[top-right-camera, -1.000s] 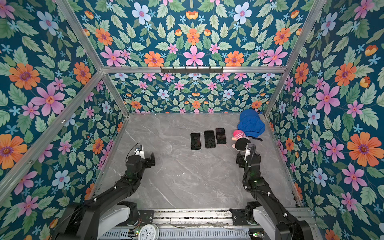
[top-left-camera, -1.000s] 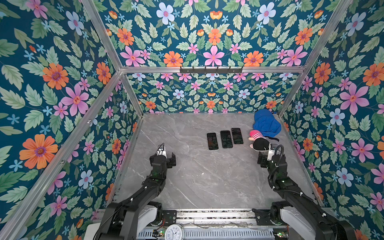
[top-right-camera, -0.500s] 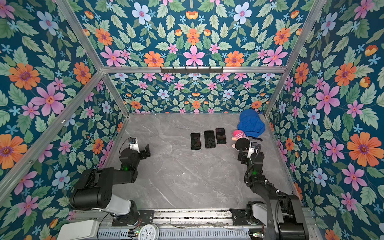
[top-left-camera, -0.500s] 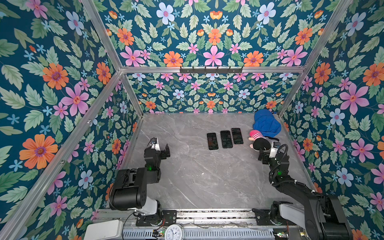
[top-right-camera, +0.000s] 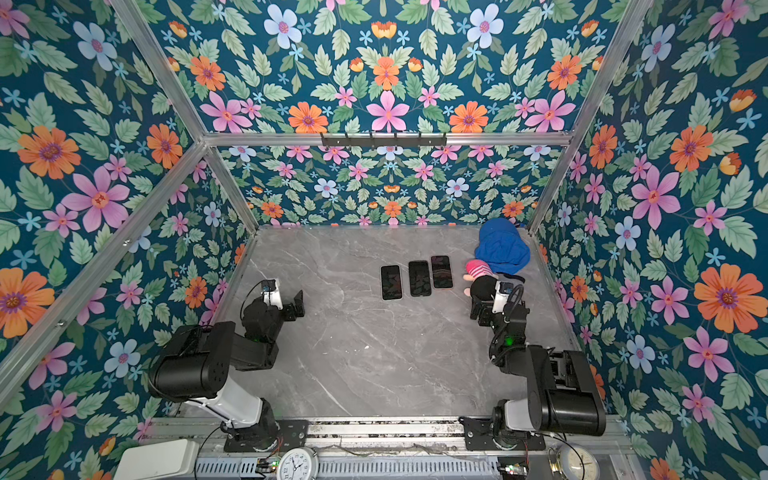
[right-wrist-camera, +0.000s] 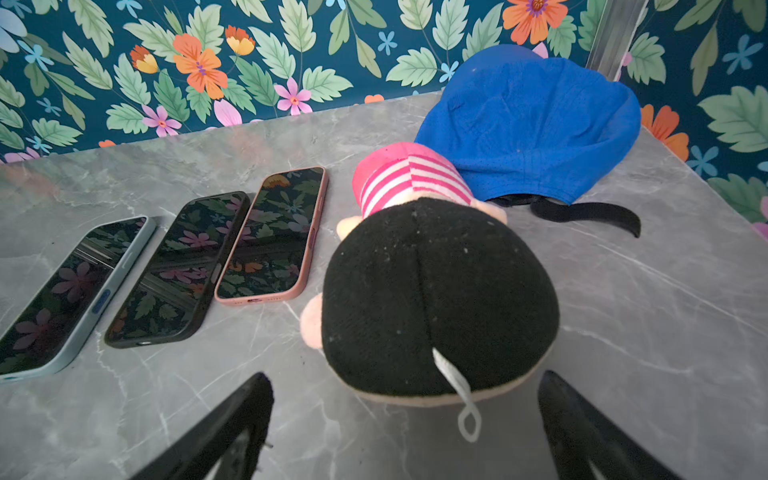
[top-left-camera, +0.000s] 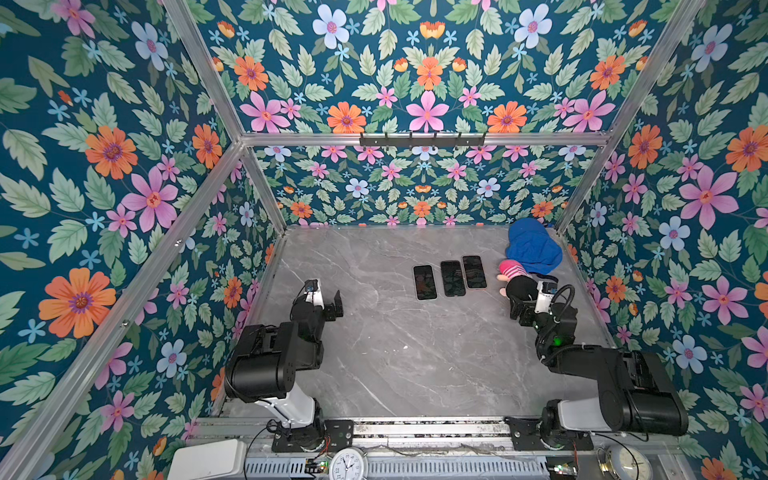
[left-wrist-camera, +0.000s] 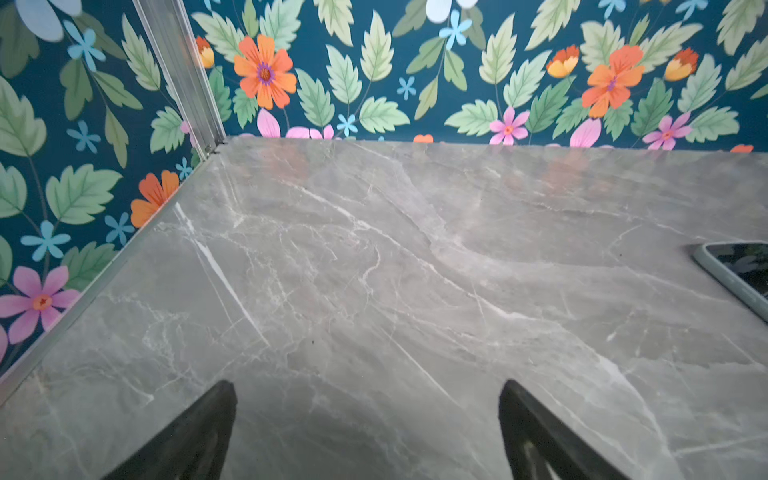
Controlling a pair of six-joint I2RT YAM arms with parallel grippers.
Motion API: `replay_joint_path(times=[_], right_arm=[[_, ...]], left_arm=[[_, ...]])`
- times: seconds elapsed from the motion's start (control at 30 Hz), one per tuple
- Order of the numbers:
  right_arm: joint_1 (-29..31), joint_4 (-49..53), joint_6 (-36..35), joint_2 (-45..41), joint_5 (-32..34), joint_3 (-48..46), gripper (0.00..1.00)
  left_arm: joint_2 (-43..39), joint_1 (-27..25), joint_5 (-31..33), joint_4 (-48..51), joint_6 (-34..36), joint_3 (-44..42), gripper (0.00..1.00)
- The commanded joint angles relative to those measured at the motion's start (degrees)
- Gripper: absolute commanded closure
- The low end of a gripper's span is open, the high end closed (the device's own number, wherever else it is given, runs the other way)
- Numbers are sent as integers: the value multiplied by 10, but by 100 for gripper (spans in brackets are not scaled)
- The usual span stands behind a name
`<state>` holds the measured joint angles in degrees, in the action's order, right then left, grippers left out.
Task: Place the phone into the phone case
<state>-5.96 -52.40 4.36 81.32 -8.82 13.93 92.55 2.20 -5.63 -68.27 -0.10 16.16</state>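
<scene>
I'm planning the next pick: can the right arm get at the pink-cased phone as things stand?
Probably yes: the right claw is open, and the plush doll ahead of it lies beside the pink-cased phone, not over it.

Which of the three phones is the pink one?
Find the blue cap in the far right corner of the table, with a doll beside it. The pink phone is the one nearest the doll. Its rim is pink; the black phone and pale blue phone lie farther left.
</scene>
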Motion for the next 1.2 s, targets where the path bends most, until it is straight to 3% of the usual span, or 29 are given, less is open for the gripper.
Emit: replay_joint_path(times=[0.0, 0.2, 1.17], right_arm=[[0, -39, -3, 11, -15, 9, 1], [1, 17, -19, 12, -54, 38, 1], [2, 27, -21, 11, -54, 43, 1]], left_arm=[[2, 0, 10, -41, -4, 1, 0], [2, -3, 16, -30, -2, 6, 0], [6, -3, 15, -21, -2, 12, 0]])
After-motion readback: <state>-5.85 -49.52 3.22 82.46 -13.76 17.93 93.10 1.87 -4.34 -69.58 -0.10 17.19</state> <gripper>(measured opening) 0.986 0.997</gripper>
